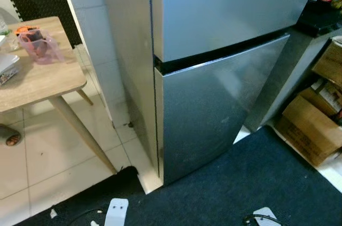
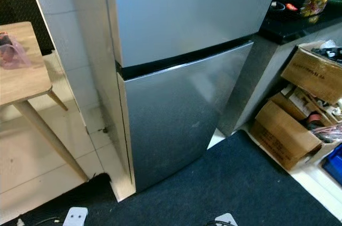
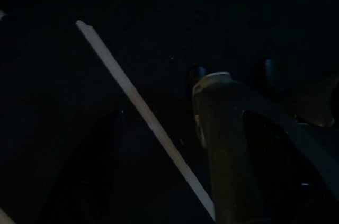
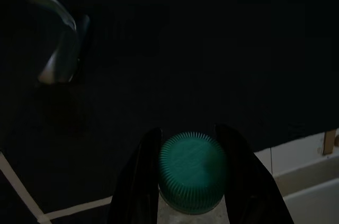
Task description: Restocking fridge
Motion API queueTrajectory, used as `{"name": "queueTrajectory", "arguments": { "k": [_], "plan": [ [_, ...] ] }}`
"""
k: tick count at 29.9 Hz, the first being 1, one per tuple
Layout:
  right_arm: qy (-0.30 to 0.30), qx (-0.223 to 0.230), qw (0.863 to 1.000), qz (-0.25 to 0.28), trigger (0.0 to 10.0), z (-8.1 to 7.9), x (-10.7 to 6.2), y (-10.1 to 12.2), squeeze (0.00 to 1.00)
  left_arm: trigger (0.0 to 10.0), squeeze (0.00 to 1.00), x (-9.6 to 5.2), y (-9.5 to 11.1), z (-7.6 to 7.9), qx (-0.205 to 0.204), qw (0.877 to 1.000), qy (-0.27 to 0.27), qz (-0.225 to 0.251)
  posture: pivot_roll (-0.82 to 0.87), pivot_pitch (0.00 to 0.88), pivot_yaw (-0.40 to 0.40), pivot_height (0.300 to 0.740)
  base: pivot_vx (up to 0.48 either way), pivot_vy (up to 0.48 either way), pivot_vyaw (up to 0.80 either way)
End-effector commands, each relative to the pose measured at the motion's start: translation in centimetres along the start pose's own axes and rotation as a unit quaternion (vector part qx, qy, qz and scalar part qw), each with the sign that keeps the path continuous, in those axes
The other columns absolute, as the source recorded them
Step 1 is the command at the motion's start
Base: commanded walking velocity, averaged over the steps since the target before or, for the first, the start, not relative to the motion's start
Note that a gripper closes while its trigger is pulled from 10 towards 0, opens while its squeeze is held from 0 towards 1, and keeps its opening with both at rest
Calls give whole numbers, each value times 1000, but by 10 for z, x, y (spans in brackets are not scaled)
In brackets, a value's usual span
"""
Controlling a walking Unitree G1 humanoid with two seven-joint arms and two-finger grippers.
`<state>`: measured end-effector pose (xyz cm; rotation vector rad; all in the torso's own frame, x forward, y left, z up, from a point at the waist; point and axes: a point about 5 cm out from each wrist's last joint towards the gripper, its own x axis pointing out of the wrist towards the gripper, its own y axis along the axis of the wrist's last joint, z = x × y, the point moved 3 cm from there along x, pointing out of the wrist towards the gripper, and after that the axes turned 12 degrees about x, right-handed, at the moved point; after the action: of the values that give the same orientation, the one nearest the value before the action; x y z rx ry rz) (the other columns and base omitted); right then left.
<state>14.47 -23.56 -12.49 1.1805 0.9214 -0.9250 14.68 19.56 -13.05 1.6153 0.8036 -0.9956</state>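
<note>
A tall silver fridge (image 1: 214,76) stands straight ahead with both doors closed; a dark seam divides the upper door (image 1: 224,7) from the lower door (image 1: 208,119). In the right wrist view, my right gripper (image 4: 188,134) is shut on a bottle with a ribbed green cap (image 4: 193,171), one black finger (image 4: 140,181) on each side of the cap. It hangs low over the dark carpet. The left wrist view is very dark, with a pale strip (image 3: 143,113) crossing the floor beside a grey part of my body (image 3: 222,139).
A wooden table (image 1: 37,76) with a pink jug (image 1: 38,44) stands to the left on white tiles. Open cardboard boxes (image 2: 288,135) sit to the right under a dark counter (image 2: 299,20). Dark blue carpet (image 1: 256,178) lies before the fridge.
</note>
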Motion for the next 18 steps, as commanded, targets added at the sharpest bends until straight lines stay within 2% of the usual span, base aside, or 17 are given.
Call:
{"name": "queueTrajectory", "arguments": {
  "k": [1,6,12,18],
  "plan": [
    [0,0,1000,-3,10000,-1,0,0,0,10000,0,-1,-5,0,8,1000,-3,-8,-65,0,-44,740,0,-480,0],
    [2,0,1000,-2,10000,-4,0,0,0,10000,0,-1,-7,-5,6,1000,7,-12,-66,0,-42,740,0,-469,0],
    [3,-1,1000,-3,10000,-3,0,-2,0,10000,0,-2,-7,-10,-7,1000,21,-12,-65,0,-41,740,0,0,0],
    [-3,-1,1000,-11,10000,4,-1,-12,0,10000,0,-2,-7,-10,-5,1000,22,-13,-65,0,-41,740,0,0,0]
  ]
}}
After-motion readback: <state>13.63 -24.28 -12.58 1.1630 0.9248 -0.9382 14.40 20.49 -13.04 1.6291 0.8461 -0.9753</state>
